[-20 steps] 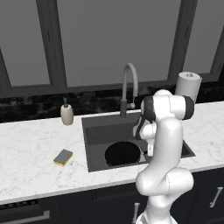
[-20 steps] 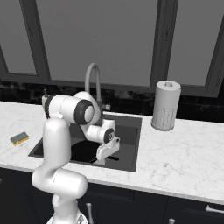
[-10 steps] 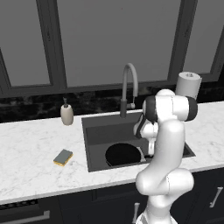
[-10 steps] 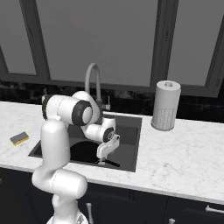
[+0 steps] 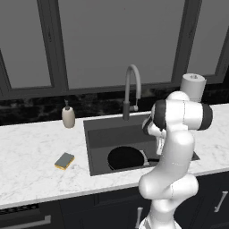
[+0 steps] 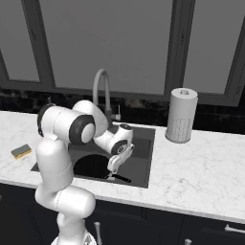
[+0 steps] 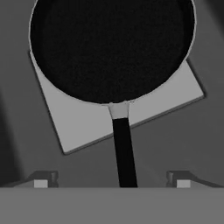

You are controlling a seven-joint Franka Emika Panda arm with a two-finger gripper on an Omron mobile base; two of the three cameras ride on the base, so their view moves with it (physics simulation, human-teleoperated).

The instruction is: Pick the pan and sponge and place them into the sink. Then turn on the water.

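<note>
From the left base view, the pan (image 5: pixel 125 158) lies flat inside the sink (image 5: pixel 105 136), at the front of the basin. The arm bends over the right side of the sink and hides part of it. The sponge (image 5: pixel 64 161) sits on the white surface (image 5: pixel 31 156), to the left of the sink and apart from it. A soap bottle (image 5: pixel 68 117) stands at the back of the surface, past the sponge. The faucet (image 5: pixel 131 91) rises behind the sink, and no water runs from it. A paper roll (image 5: pixel 193 87) stands behind the arm on the right.

From the right base view, the end effector (image 6: pixel 113 173) points down into the sink (image 6: pixel 141 155), low over the pan's handle (image 6: pixel 122 178). The pan (image 6: pixel 93 165) shows as a dark round shape in the basin, partly hidden by the arm. The sponge (image 6: pixel 21 151) lies far left on the surface (image 6: pixel 201 165). The paper roll (image 6: pixel 181 115) stands to the right of the sink. The faucet (image 6: pixel 102 91) curves up behind the arm.

From the hand view, the pan (image 7: pixel 111 48) lies on the light square at the sink's bottom. Its handle (image 7: pixel 123 148) runs down between the 2 fingertips (image 7: pixel 41 180). The fingertips are wide apart, 1 on each side of the handle, and neither touches it.
</note>
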